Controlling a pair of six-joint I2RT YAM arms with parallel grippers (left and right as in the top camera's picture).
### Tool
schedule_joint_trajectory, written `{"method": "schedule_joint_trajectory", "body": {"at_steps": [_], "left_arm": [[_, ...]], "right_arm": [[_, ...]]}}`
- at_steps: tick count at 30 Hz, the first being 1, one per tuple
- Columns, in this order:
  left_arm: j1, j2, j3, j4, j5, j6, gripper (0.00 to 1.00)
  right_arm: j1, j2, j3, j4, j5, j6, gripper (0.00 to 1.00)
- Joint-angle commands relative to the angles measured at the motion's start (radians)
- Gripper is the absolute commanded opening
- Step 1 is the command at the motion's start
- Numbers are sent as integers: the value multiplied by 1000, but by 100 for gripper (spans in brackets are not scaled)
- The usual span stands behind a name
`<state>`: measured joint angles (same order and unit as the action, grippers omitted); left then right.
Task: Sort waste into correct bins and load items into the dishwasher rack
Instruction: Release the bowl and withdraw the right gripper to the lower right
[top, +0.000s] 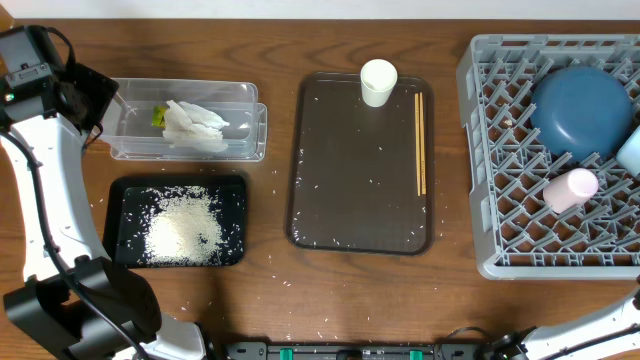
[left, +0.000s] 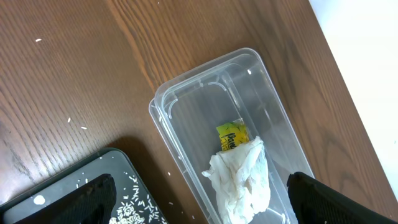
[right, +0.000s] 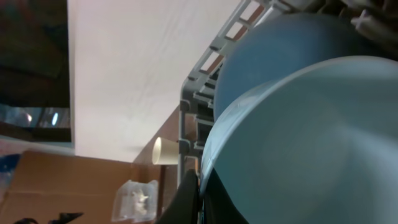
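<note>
We see the left claw (left: 205, 198) fully open, empty, above the tub (left: 163, 107) holding tissue (left: 242, 180) and wrapper (left: 232, 135). The right claw (right: 199, 196) is closed, apparently pinching the rim of the bowl (right: 298, 143) in the rack (top: 500, 230), beside the dish (top: 582, 110). Rice (top: 185, 228) lies in the black tray (top: 125, 200); white cup (top: 378, 82) and chopsticks (top: 420, 140) are on the brown tray (top: 350, 200).

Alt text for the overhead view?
A grey dishwasher rack at right holds a dark-blue dish and pink cup, with a light-blue bowl over its right edge. A white cup and chopsticks sit on the brown tray; tissue is in the clear tub, rice in the black tray.
</note>
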<state>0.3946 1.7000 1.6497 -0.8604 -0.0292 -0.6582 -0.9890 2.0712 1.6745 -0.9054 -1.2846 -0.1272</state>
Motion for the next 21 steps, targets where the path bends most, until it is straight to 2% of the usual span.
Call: {"method": "schedule_joint_trajectory", "body": {"at_steps": [1,10,14,21], "left_arm": [[2,-7,5,-2,-2,-9,91],[2,-7,5,-3,-2,-9,91],[2,-7,5,-3,-2,-9,91],[2,-7,5,-3,-2,-9,91]], "right_arm": [[5,11,-3,23,-7,17,1],[29,14,-3,139,-132,56,1],[41,31,-3,210,-130,137,1],[43,74,-3,199,-64,158,1]]}}
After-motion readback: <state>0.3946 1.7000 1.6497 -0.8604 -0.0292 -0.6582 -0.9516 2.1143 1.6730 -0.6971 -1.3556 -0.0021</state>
